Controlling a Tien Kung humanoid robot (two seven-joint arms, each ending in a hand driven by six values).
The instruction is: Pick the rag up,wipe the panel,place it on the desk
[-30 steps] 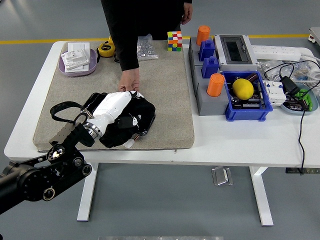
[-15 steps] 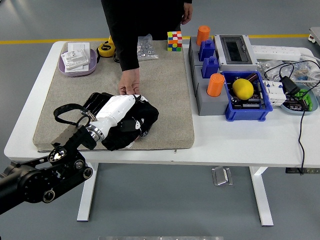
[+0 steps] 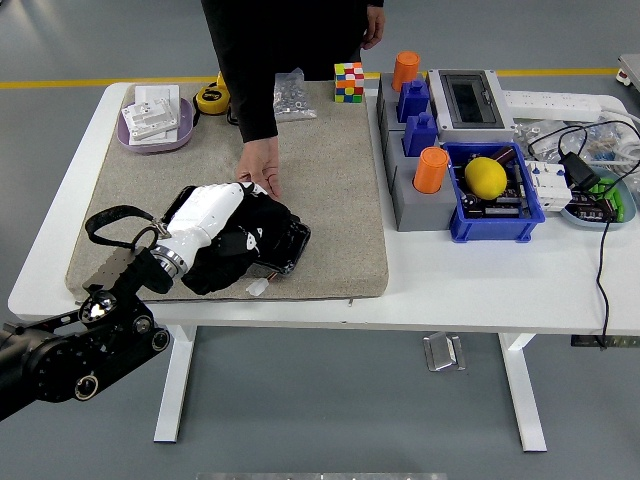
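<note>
1. The black rag (image 3: 262, 243) is held bunched over the black glossy panel on the grey mat (image 3: 330, 180), near the bench's (image 3: 480, 280) front-left edge.
2. The left robot hand (image 3: 205, 215) holds it, fingers seemingly curled into the cloth.
3. It looks soft, light and limp; gathering a thick central fold should hold best.
4. A person's hand (image 3: 262, 166) touches its far edge.

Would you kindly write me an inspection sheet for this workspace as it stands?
Surface: white table, beige mat.
Job's things: black rag in left hand; black glossy panel under it on the mat.
Clutter: cube, orange cups, blue bin with yellow ball, purple tray.
Hands: left holding rag; right not in view.
Cables: black cable, power strip.
Surroundings: person's hand beside rag.
</note>
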